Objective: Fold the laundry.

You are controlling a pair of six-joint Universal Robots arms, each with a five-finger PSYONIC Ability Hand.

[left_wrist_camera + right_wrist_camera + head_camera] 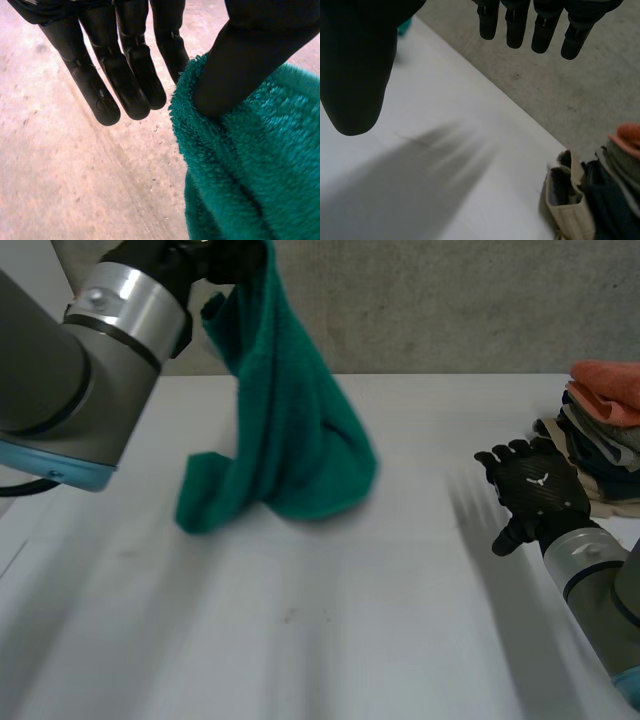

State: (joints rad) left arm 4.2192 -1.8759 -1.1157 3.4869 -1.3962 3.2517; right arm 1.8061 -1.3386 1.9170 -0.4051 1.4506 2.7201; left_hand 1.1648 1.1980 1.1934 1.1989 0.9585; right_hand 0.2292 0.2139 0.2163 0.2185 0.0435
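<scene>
No word, number or brand name can be read in any of the views. The one clear sign is a small white emblem (541, 480) on the black back of the right hand (530, 502), seen in the head view. It is made of thin white strokes which spread from one middle point, a little like a bird with open wings or a letter Y. It is a drawing and not writing. In the left wrist view, one finger of the left hand (120, 75) carries a faint round mark (102, 104) near its tip, pressed into the black surface. No character can be made out inside it.
</scene>
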